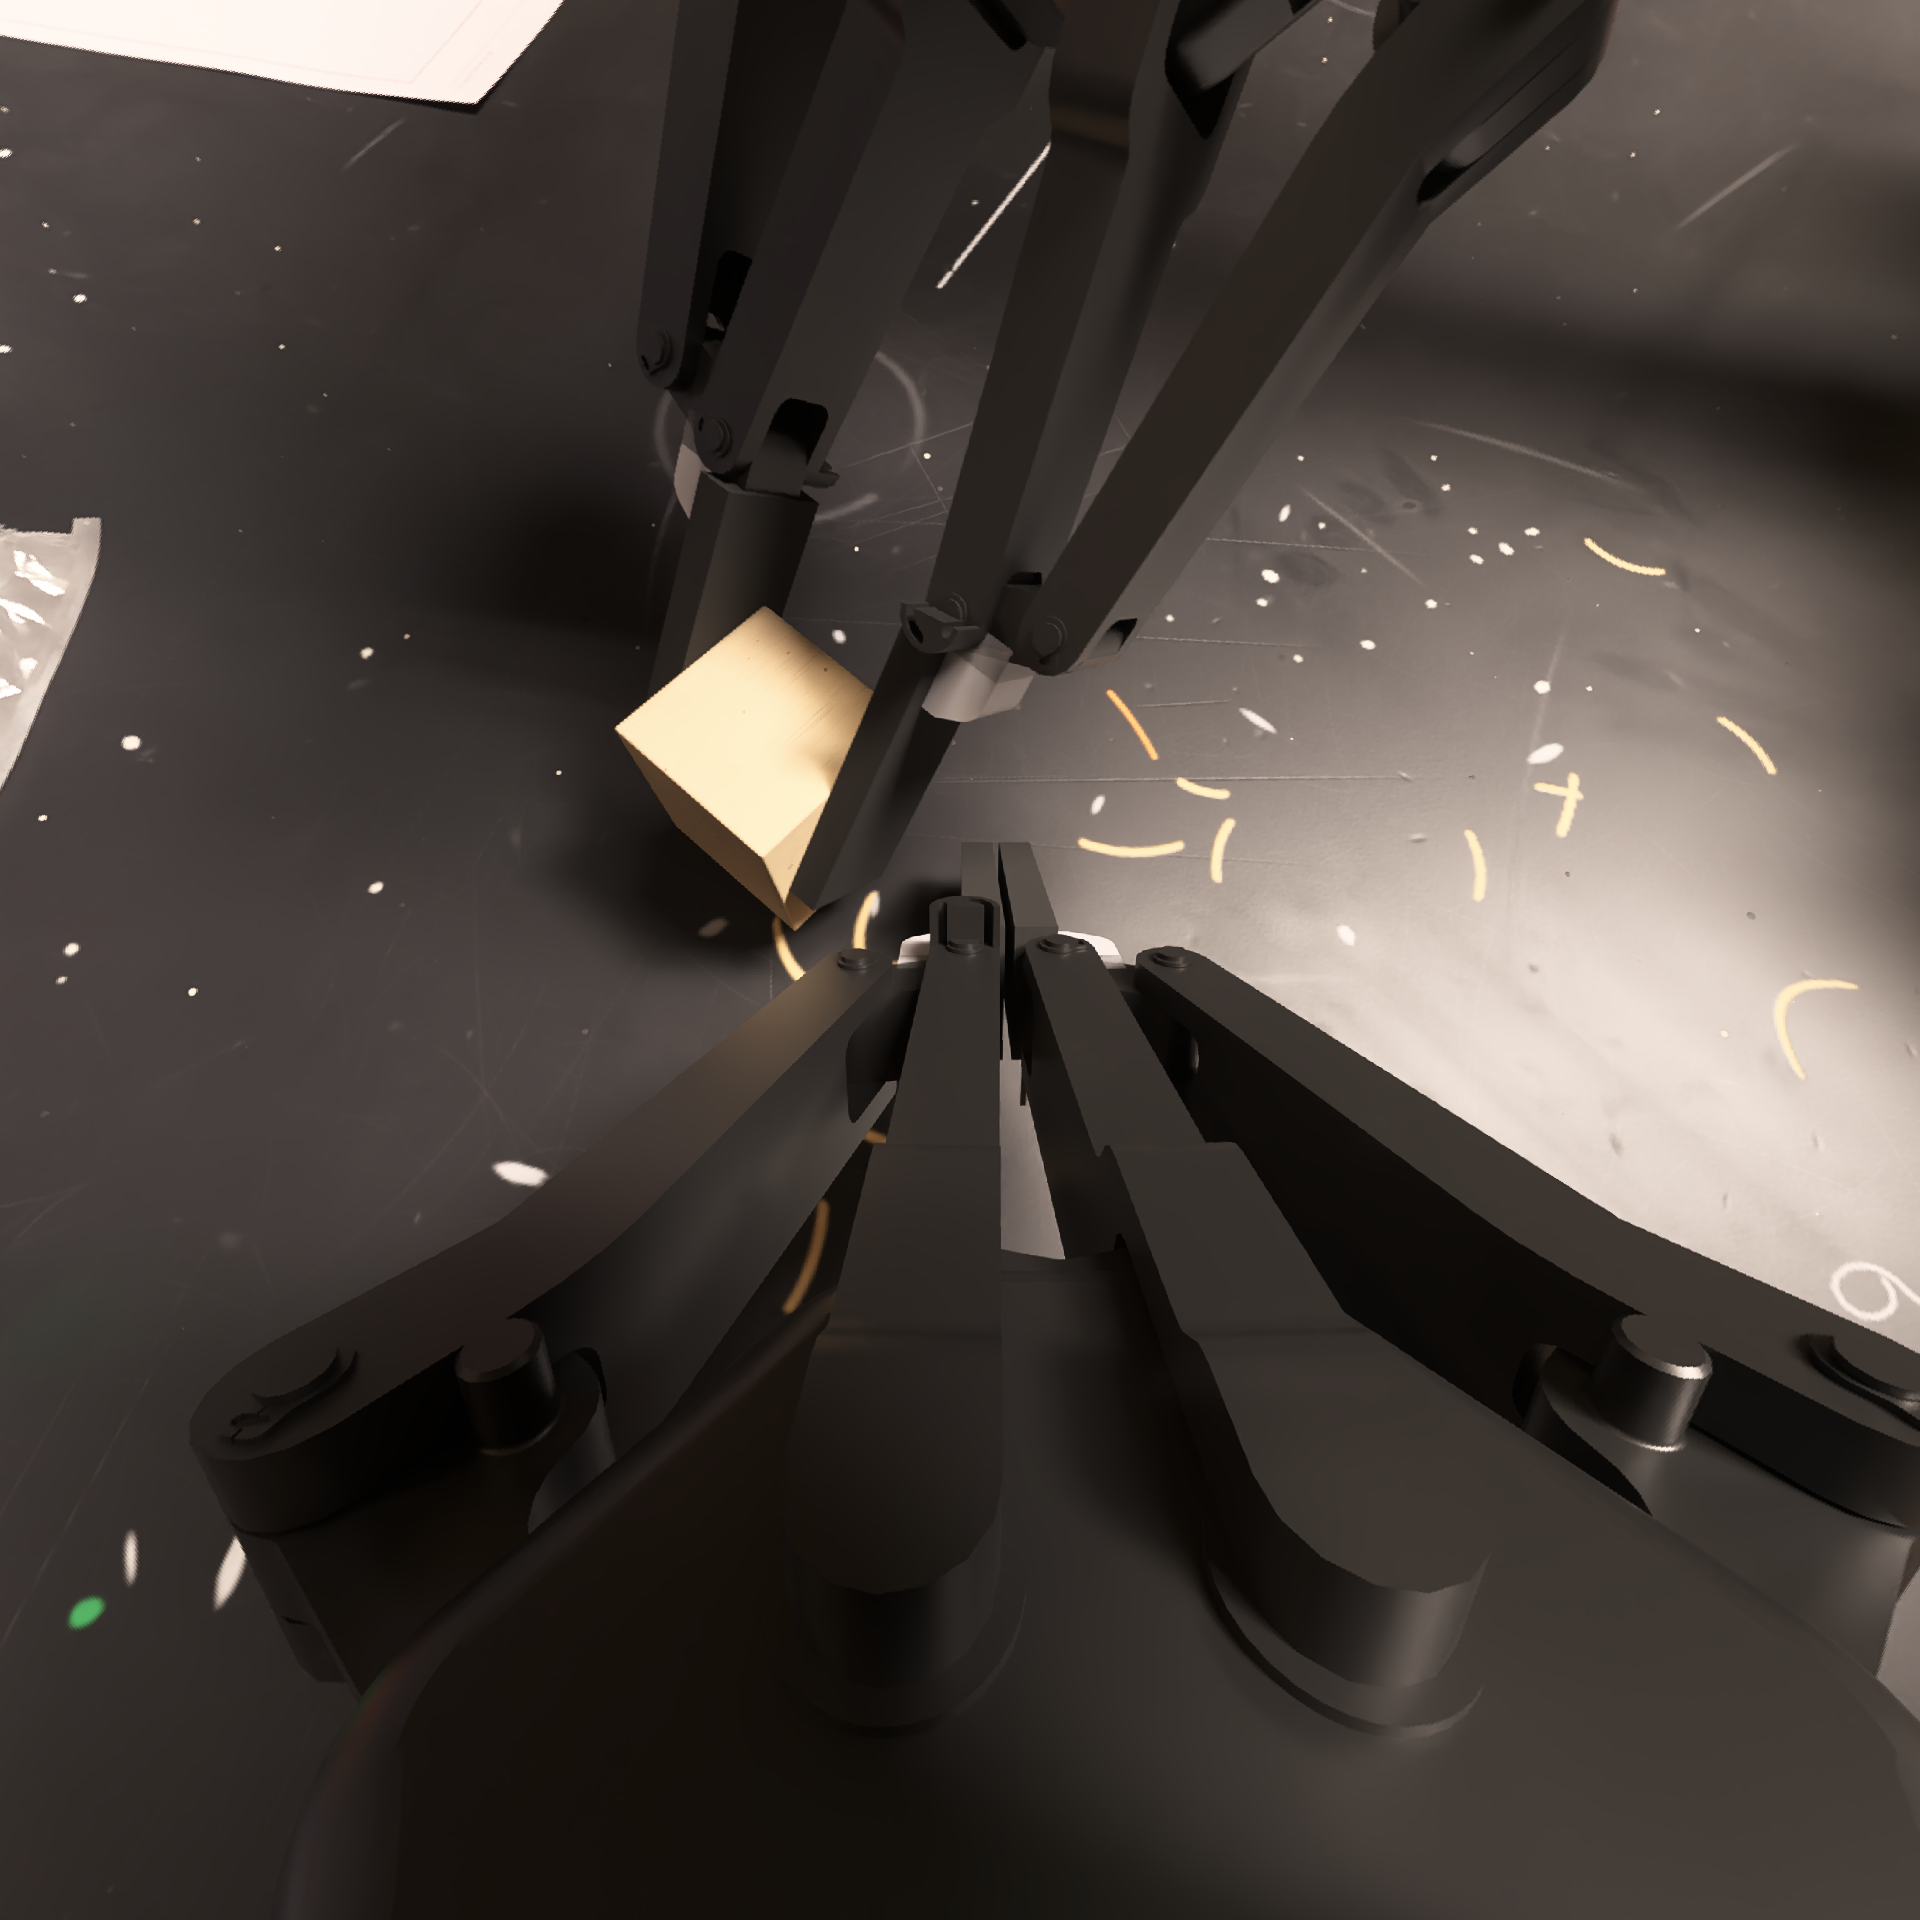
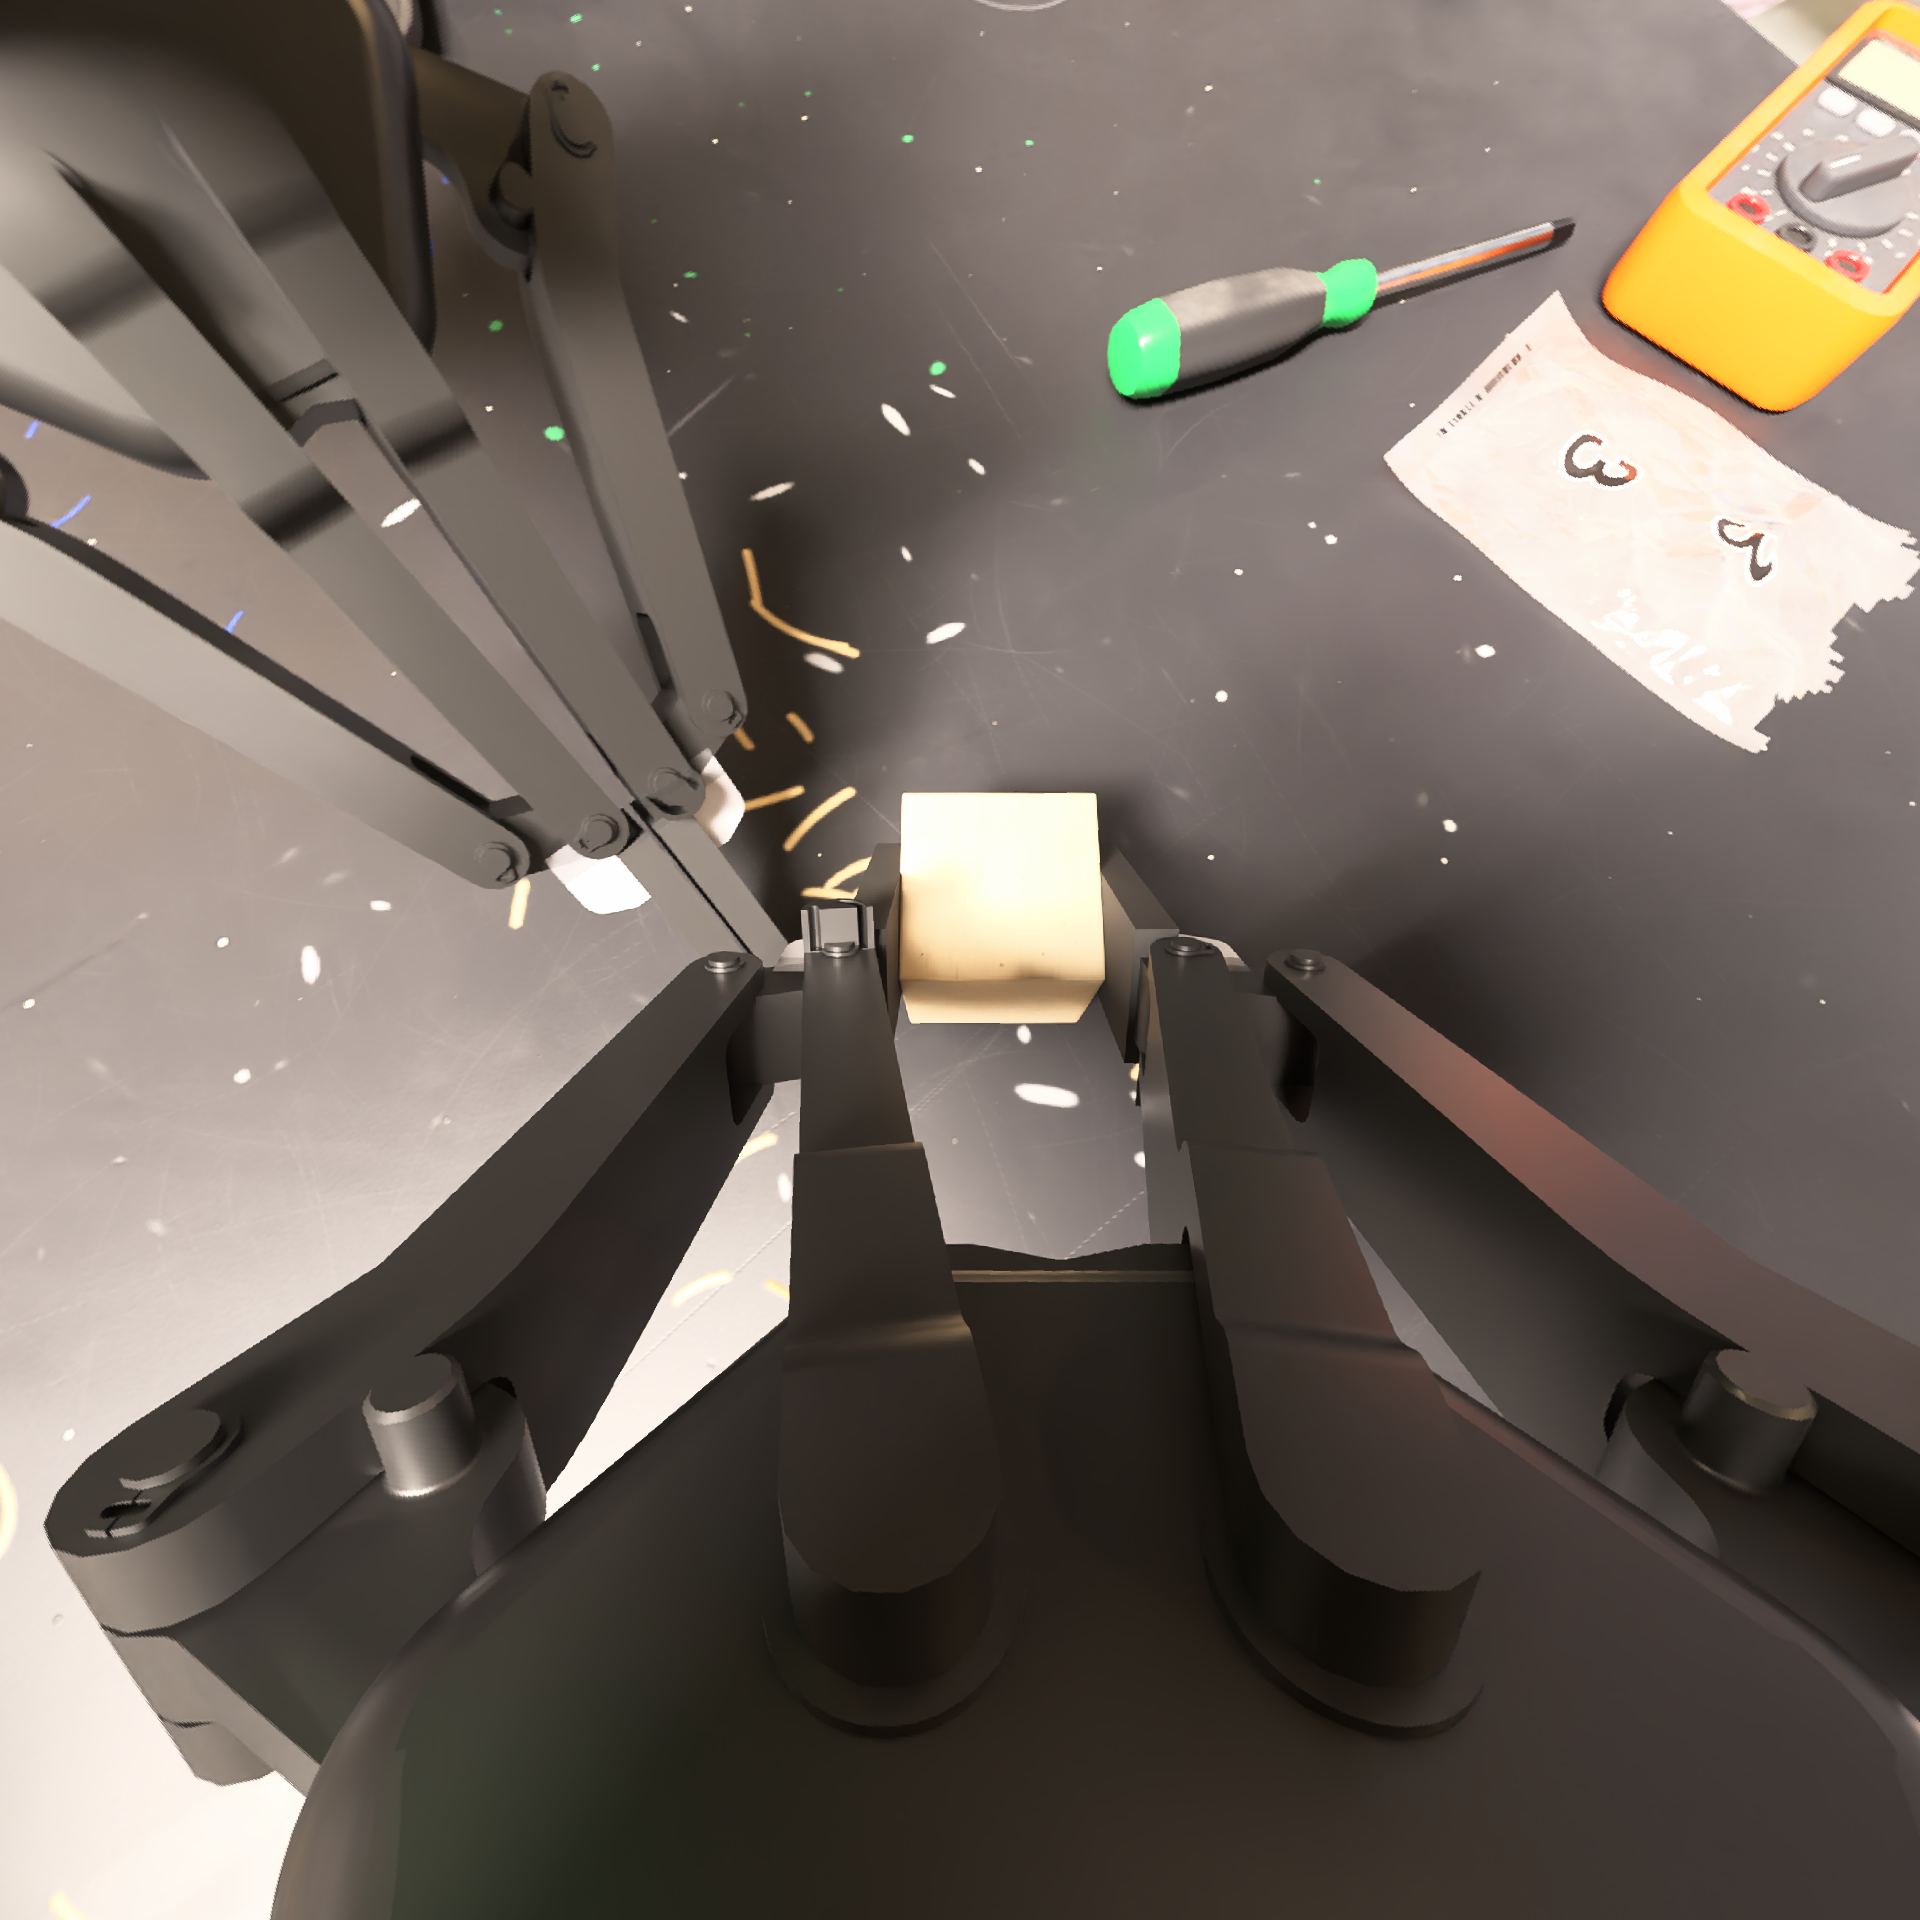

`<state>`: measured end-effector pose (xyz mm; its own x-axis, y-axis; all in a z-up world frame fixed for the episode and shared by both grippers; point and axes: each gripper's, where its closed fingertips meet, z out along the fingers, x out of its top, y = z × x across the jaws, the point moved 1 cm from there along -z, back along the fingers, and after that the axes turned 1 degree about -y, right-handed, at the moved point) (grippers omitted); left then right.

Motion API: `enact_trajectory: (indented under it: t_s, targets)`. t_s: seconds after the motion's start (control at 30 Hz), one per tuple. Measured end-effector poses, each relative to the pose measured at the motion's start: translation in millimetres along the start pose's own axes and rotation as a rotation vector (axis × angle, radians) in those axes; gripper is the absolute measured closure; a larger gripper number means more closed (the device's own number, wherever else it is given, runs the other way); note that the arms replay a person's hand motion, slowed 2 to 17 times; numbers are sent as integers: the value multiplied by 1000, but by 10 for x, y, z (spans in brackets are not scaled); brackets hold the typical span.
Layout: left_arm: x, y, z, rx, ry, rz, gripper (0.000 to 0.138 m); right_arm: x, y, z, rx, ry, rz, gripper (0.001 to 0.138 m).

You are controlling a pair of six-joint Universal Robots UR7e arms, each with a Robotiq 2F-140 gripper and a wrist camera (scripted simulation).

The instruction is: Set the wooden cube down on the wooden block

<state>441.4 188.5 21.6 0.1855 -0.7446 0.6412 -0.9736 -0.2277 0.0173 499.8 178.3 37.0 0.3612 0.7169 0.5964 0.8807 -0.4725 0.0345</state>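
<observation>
The right hand [image 2: 997,914] has the pale wooden cube [image 2: 995,888] clamped between its two dark fingers, carried just above the dark, paint-flecked table [image 2: 1195,727]. Seen from the left wrist, the cube [image 1: 743,743] hangs tilted on a corner, one edge dipping toward the table [image 1: 312,935]. The left hand [image 1: 997,883] is clenched on nothing, its fingertips pressed together, right beside the cube.

Here's the worry: no wooden block appears in either view, so the drop spot is unknown. The two hands crowd each other, so a careless swing could knock them together. And that tilt means the cube may land on an edge and tumble rather than sit flat.

The count: one cube, two hands, one green-and-grey screwdriver [image 2: 1247,322], one orange multimeter [image 2: 1787,218], one torn scrap of marked paper [image 2: 1652,540], and zero blocks in sight.
</observation>
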Motion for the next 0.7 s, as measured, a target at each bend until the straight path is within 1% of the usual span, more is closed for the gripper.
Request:
enact_trajectory:
  t_s: [0.17, 0.33, 0.43, 0.7]
  targets:
    - [0, 0, 0, 0, 0, 0, 137, -27, -50, -11, 20, -10, -23, 95]
    - [0, 0, 0, 1, 1, 0, 137, -74, -2, -46, 26, -26, -16, 95]
    - [0, 0, 0, 2, 1, 1, 137, -102, 69, -68, 23, -34, 4, 95]
    - [0, 1, 1, 6, 2, 5, 137, -155, 353, -88, -52, -42, 69, 95]
